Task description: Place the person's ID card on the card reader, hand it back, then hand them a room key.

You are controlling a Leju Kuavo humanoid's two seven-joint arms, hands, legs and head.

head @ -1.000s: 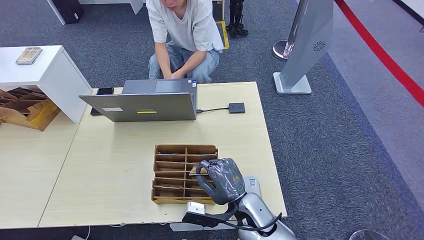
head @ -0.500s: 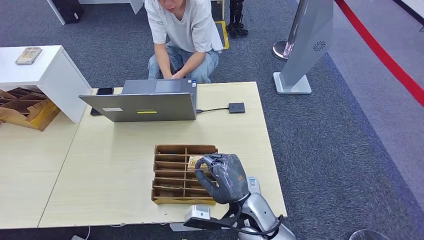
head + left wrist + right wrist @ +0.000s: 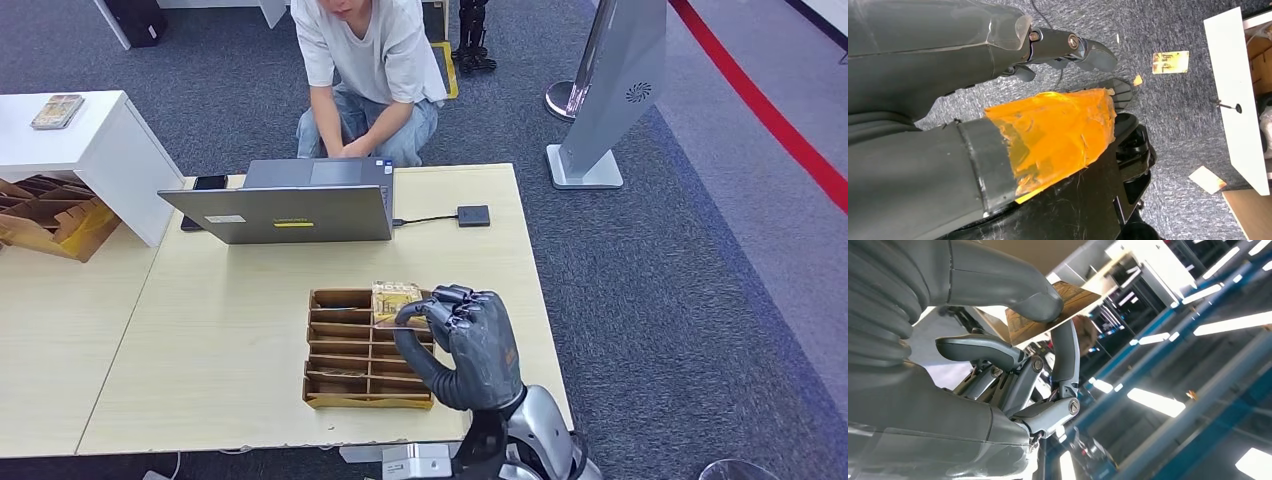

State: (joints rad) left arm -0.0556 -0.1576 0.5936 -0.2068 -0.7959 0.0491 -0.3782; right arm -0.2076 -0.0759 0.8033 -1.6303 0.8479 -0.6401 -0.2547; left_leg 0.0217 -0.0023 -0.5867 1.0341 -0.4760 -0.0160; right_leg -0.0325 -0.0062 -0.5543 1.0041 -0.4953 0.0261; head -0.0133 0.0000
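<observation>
Right hand (image 3: 468,345) raised above the right column of the tray (image 3: 340,340), thumb and one finger pinching a key card (image 3: 396,300). Card held above the tray's far right compartments, well short of the person (image 3: 365,70) crouched behind the laptop (image 3: 290,213). Print on the card reads HOTEL at the top; near edge of it hidden by the fingers (image 3: 452,300). In the right wrist view, same pinch on the card (image 3: 1048,305), other fingers curled below. Reader (image 3: 474,215) at the far right of the table (image 3: 220,340), cable going to the laptop. Person's face cut off at the picture's top, hands visible above the laptop lid. Left hand (image 3: 1063,47) low over grey carpet, fingers stretched out; open and empty.
</observation>
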